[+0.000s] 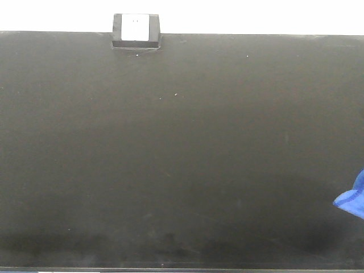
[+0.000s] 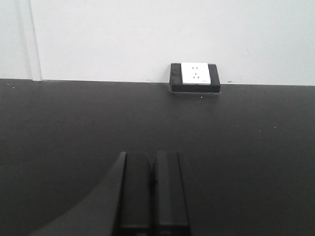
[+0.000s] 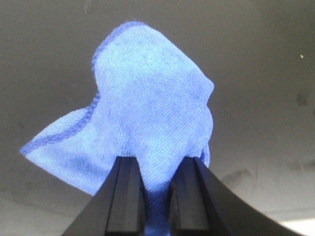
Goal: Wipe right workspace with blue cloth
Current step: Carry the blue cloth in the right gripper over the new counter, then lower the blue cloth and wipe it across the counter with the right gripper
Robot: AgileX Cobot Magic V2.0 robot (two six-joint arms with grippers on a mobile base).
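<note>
While the right jaws clamp tight on the blue cloth (image 3: 152, 98), its bunched body stands out ahead of them over the black table (image 1: 182, 170); contact with the surface cannot be told. The front view shows the cloth at the table's right edge. The left jaws sit pressed together, empty, facing the white-faced box (image 2: 195, 76) at the far edge.

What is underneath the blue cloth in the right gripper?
Only bare black benchtop shows around the blue cloth, pinched by the right gripper. The patch directly beneath is covered, and contact cannot be judged.
</note>
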